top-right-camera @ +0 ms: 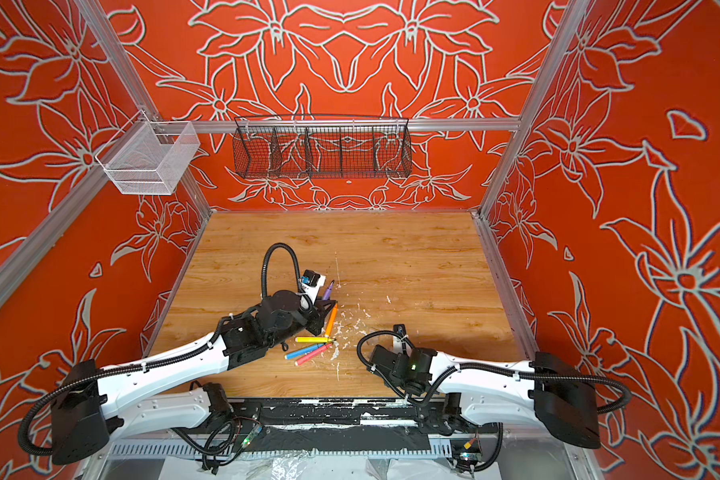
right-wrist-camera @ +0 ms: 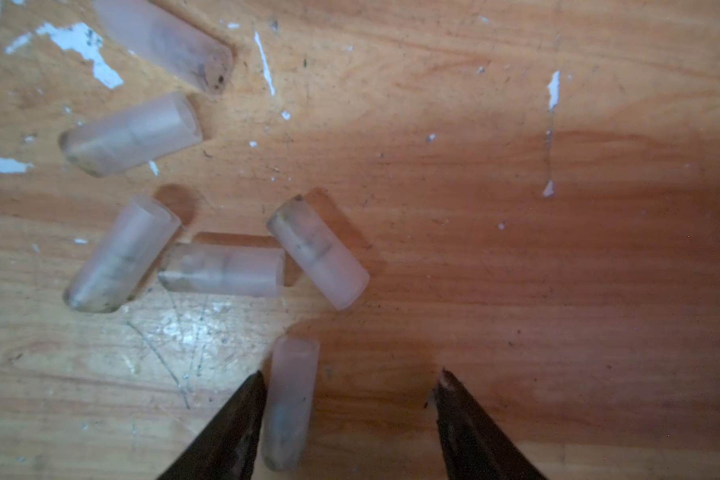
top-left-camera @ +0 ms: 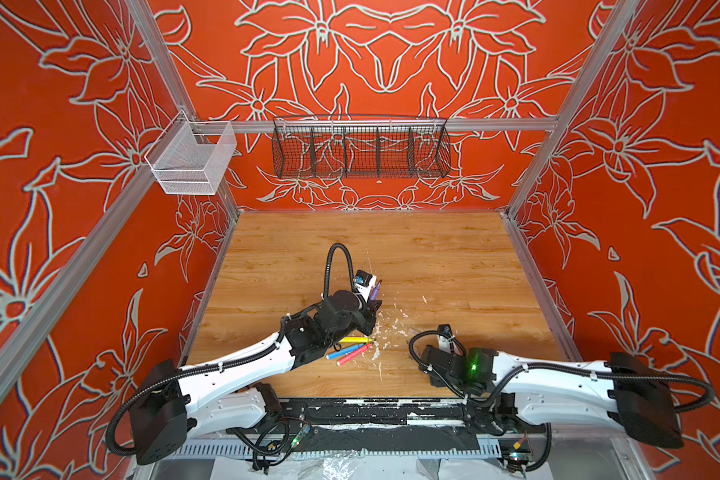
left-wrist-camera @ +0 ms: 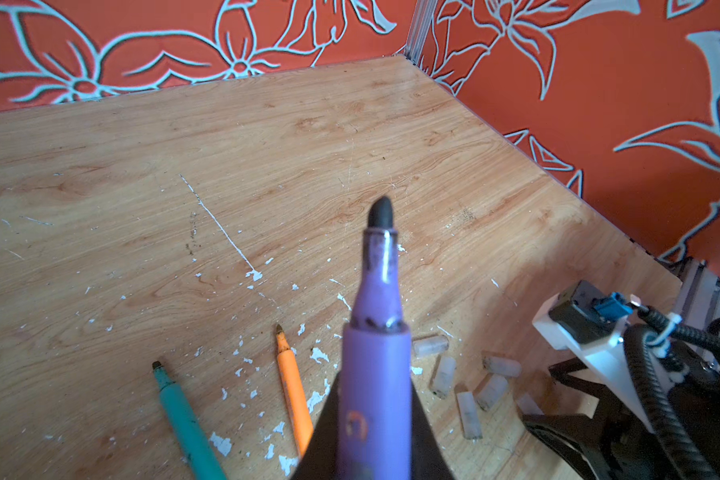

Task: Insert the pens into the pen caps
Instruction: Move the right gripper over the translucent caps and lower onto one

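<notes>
While the left hand (left-wrist-camera: 375, 415) pinches the purple pen (left-wrist-camera: 377, 357) tip-outward for capping, the right hand (right-wrist-camera: 352, 374), spread, straddles one pen cap (right-wrist-camera: 289, 399) just beside the other caps (right-wrist-camera: 221, 270).

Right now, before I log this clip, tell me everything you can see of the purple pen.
The purple pen is a slim marker: matte lilac plastic barrel, narrower ink-smeared collar, rounded dark felt tip, uncapped. A blurred orange mark sits on the barrel. The left gripper is shut on the barrel, black fingers on either side, holding it clear of the wooden table. In a top view the purple pen sticks out past the gripper, tip angled toward the back wall. Nothing else touches it.
</notes>
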`<state>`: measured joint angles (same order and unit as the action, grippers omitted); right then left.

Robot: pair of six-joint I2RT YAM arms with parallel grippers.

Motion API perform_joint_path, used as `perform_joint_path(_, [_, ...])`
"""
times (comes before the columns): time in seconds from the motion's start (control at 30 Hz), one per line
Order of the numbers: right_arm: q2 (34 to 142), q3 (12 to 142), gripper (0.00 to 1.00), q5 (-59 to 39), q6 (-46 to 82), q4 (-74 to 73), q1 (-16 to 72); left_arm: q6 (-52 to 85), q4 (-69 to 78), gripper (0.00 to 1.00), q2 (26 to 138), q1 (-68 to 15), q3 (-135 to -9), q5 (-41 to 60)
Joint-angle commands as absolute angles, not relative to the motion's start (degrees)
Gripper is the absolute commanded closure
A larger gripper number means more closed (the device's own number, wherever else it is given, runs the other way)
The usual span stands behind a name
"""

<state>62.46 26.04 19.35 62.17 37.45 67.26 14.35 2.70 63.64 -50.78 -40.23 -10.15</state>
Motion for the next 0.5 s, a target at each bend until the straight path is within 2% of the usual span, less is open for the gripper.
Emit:
perform_joint_path(0.0, [63.01,26.29,0.39,21.18,64.35,40.53,67.78,13.88,4.57,1.0,62.59,-50.67,-39.35,-9.45])
perform_joint_path(0.47, [65.79,25.67,0.64,21.24,64.35,38.55,67.94,13.87,4.83,1.0,62.77,-50.71,-39.32,-8.95])
